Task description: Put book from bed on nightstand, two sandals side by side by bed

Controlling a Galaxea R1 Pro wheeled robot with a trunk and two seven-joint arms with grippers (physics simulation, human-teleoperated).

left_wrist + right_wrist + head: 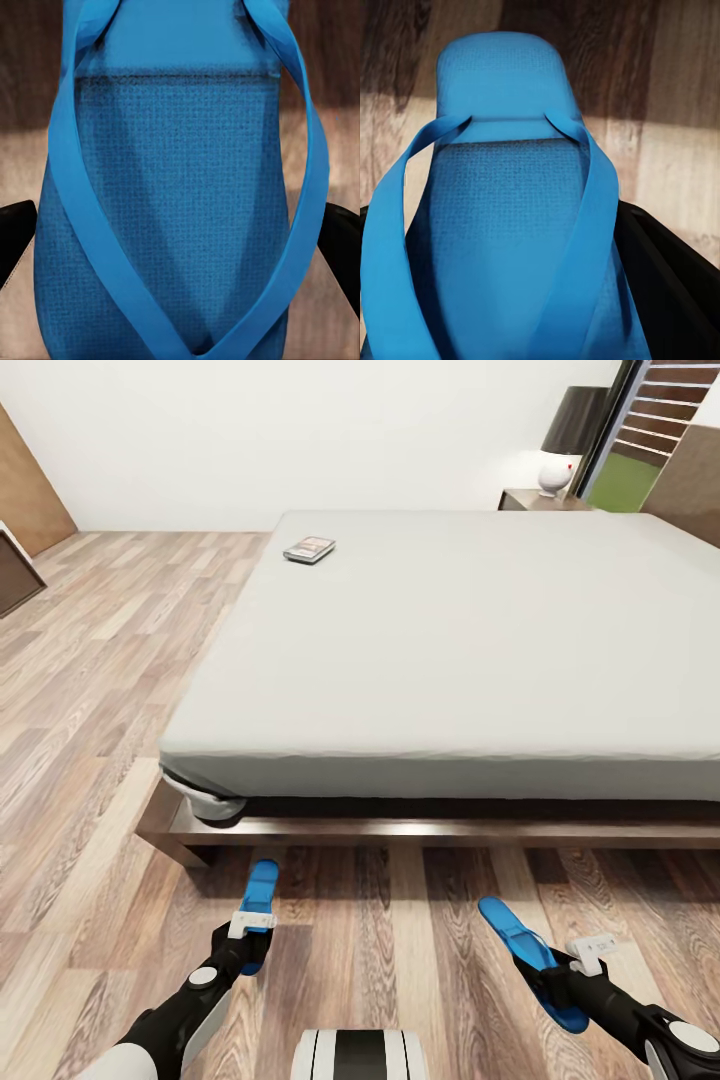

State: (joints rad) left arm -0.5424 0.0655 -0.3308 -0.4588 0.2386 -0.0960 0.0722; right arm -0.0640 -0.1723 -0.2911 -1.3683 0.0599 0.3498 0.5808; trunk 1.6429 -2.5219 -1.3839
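Note:
The book lies on the bed, near the mattress's far left corner. Both sandals are bright blue. My left gripper is shut on one sandal low over the floor, just in front of the bed frame. In the left wrist view this sandal sits between the two black fingers. My right gripper is shut on the other sandal, which tilts toward the left. That sandal lies against a black finger. A nightstand stands beyond the bed's far right side.
A white lamp with a dark shade stands on the nightstand, beside the window. Wood-plank floor runs along the bed's left side and front. Dark furniture sits at the far left edge.

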